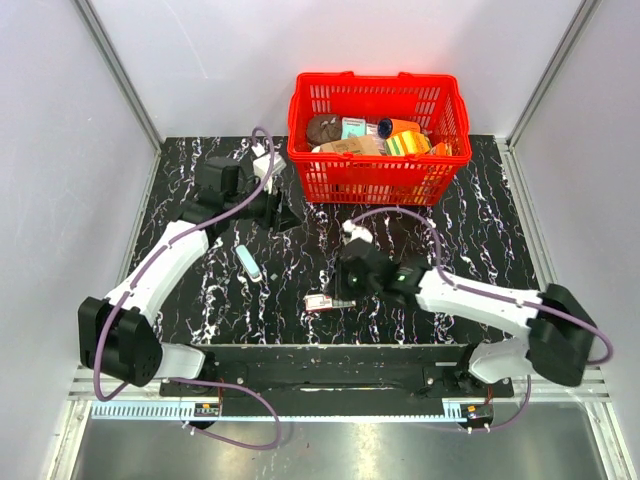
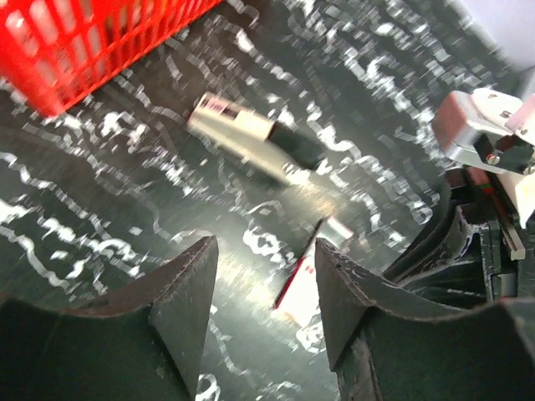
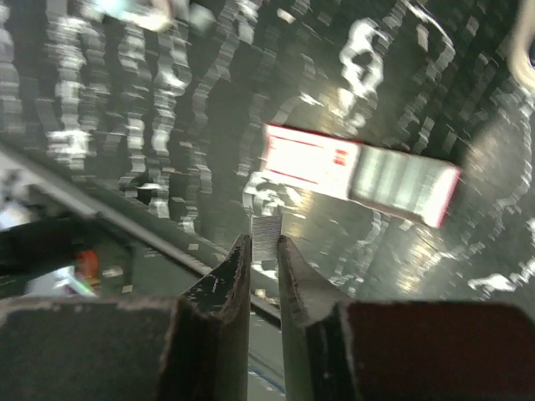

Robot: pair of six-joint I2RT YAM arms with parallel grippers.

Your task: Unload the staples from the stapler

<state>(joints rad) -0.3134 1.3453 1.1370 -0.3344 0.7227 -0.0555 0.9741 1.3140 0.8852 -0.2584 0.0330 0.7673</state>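
Note:
The stapler (image 2: 251,138), pale silvery with a black end, lies on the black marbled table (image 1: 200,270), blurred, in the left wrist view. I cannot make it out in the top view. My left gripper (image 1: 285,215) is open and empty; in its wrist view (image 2: 263,276) it hovers above the table short of the stapler. My right gripper (image 1: 342,284) is shut on a short silvery ribbed strip of staples (image 3: 266,234), held just above the table (image 3: 264,244) beside a flat red-and-white box (image 3: 359,175).
The red-and-white box (image 1: 318,303) also shows under my left fingers (image 2: 303,280). A pale blue pill-shaped object (image 1: 250,263) lies left of centre. A red basket (image 1: 378,180) full of items stands at the back. The right arm's wrist (image 2: 485,134) is near the centre.

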